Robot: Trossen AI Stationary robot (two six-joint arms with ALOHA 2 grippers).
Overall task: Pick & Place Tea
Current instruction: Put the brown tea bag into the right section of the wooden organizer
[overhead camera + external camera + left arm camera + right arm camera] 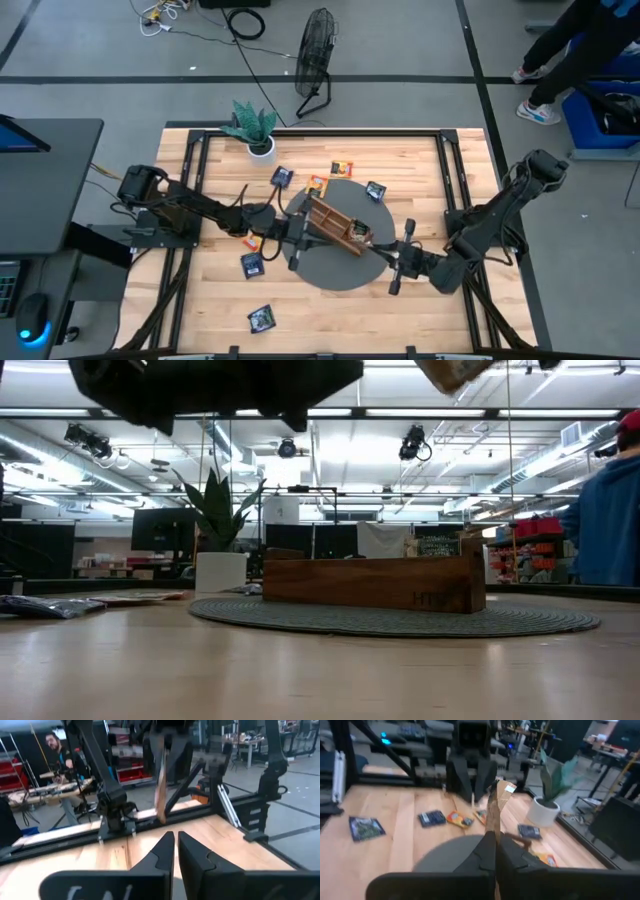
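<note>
A long wooden tray [335, 225] rests on a dark round mat [330, 272] in the middle of the table. Tea sachets lie flat on the wood around it: dark ones [282, 177] [252, 265] [262, 318] and orange ones [342, 167] [316, 185]. My right gripper [495, 851] hovers over the mat's right part, shut on a pale beige sachet [496, 805], which also shows at the low view's top [455, 372]. My left gripper [175, 851] hangs over the mat's left part, facing the right one, fingers together with nothing between them. My right gripper pinches the beige sachet between its two fingers by its upper part. The fingers come roughly level from the table's right side. The sachet hangs down below the fingers, edge-on to the wrist camera, lifted clear of the tray and the mat.
A potted plant [255, 135] stands at the table's far left. More sachets lie by the mat's far side [376, 190]. Black frame rails [445, 180] run along the table's sides. A fan [315, 60] and a person [580, 50] are on the floor beyond the table.
</note>
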